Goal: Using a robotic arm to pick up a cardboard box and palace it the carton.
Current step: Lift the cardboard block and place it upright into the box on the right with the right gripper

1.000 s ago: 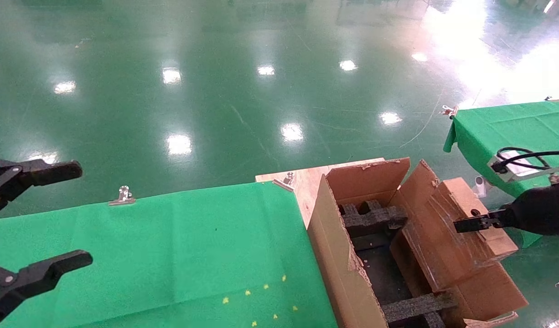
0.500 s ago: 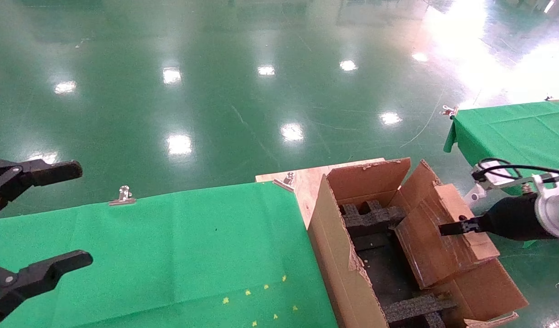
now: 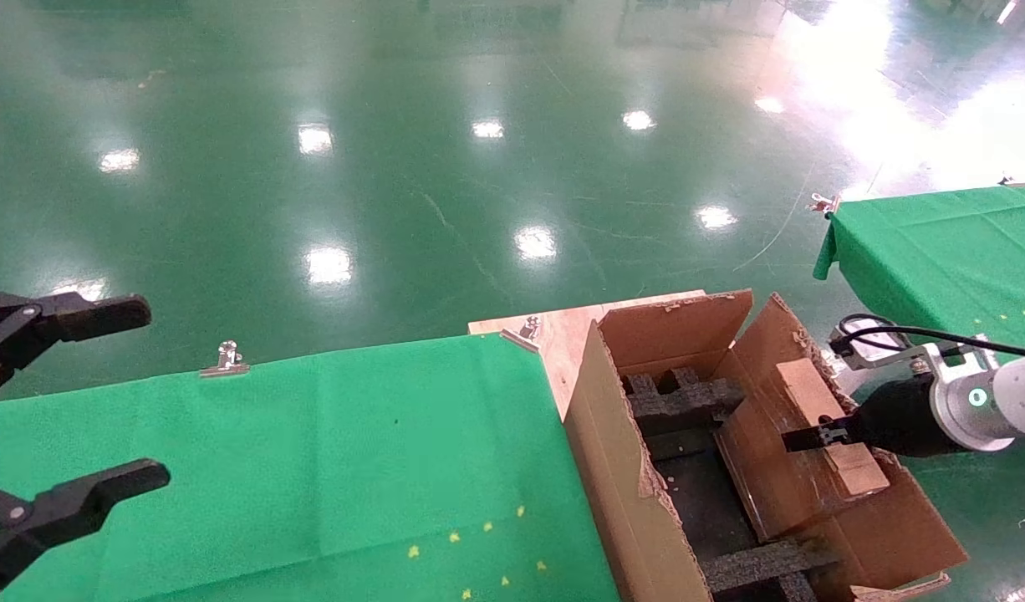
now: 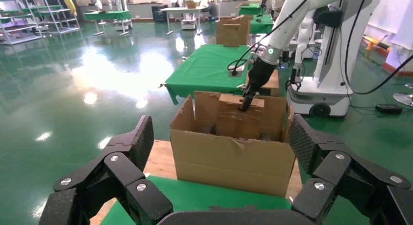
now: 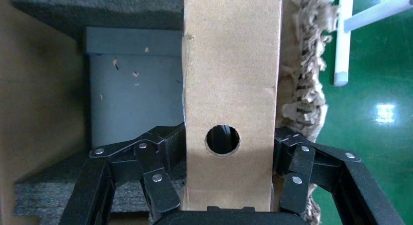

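gripping the cardboard box by its 2 long sides, the right gripper is closed against it at the right of the head view's frame, with the robotic arm reaching in from the right edge, its teal ring glowing. in the right wrist view the fingers are pressing either side of the box, whose round hole is sitting between them. the box is tilting over the right half of the carton, partly inside its opening, above the black foam inserts and beside the ragged right flap. the carton is standing at the lower right of the frame, just beside the green table. the left gripper is hanging at the left edge of the frame over the table, jaws wide apart and holding nothing.
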`<state>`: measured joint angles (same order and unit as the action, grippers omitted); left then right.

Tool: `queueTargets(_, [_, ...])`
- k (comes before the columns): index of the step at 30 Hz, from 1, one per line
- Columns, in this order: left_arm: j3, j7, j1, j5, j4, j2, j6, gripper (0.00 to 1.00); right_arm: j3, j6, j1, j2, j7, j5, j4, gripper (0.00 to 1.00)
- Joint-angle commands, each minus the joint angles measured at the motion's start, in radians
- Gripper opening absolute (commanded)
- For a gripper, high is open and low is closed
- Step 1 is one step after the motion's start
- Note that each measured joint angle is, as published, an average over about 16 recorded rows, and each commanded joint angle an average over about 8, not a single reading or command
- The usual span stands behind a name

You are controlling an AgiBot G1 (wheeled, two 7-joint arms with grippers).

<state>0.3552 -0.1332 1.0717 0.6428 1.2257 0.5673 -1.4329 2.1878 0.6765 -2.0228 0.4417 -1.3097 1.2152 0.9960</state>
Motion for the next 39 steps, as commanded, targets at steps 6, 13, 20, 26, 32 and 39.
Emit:
queueTargets(6, [0.000, 0.000, 0.000, 0.000, 0.000, 0.000, 0.000, 1.00, -0.004, -0.026, 0.065, 0.045, 0.027, -0.033, -0.054, 0.00])
queueTargets(13, [0.000, 0.000, 0.000, 0.000, 0.000, 0.000, 0.000, 1.00, -0.018, -0.044, 0.144, 0.106, 0.072, -0.078, -0.130, 0.00])
queueTargets(20, [0.000, 0.000, 0.000, 0.000, 0.000, 0.000, 0.000, 1.00, -0.037, -0.037, 0.221, 0.166, 0.127, -0.128, -0.220, 0.00])
queueTargets(26, [0.000, 0.000, 0.000, 0.000, 0.000, 0.000, 0.000, 1.00, -0.060, -0.022, 0.284, 0.219, 0.180, -0.174, -0.306, 0.00])
queueTargets(32, [0.000, 0.000, 0.000, 0.000, 0.000, 0.000, 0.000, 1.00, -0.087, 0.002, 0.333, 0.263, 0.238, -0.219, -0.388, 0.00])
queueTargets(39, [0.000, 0.000, 0.000, 0.000, 0.000, 0.000, 0.000, 1.00, -0.108, 0.029, 0.364, 0.290, 0.285, -0.249, -0.445, 0.66])
